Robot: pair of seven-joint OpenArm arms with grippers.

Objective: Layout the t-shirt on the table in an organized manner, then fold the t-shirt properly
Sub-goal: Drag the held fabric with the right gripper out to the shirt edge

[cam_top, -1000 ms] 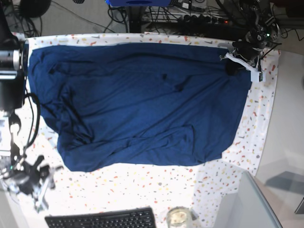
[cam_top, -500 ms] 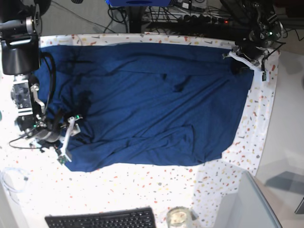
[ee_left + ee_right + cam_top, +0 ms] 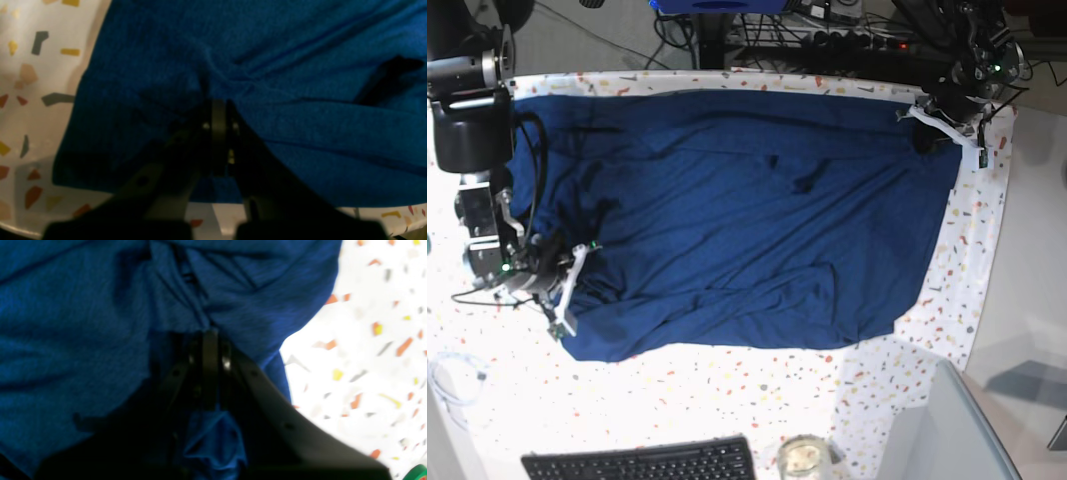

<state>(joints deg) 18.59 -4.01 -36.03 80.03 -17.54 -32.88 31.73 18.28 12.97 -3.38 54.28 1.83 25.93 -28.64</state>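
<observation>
- The right gripper (image 3: 210,335), a dark two-fingered pincer, is clamped on a bunched fold of the large, wrinkled, dark navy blue fabric t-shirt (image 3: 737,215), near the shirt's edge.
- In the base view the right gripper (image 3: 567,272) sits at the shirt's lower left edge.
- The left gripper (image 3: 218,103), also dark, is pinched tight on a ridge of the same cloth near a corner; in the base view the left gripper (image 3: 924,128) is at the shirt's upper right corner.
- The t-shirt lies spread wide over the table (image 3: 727,385), a white cloth flecked red, orange, yellow and grey.
- A black keyboard (image 3: 642,462) and a clear glass jar (image 3: 805,458) sit at the table's near edge.
</observation>
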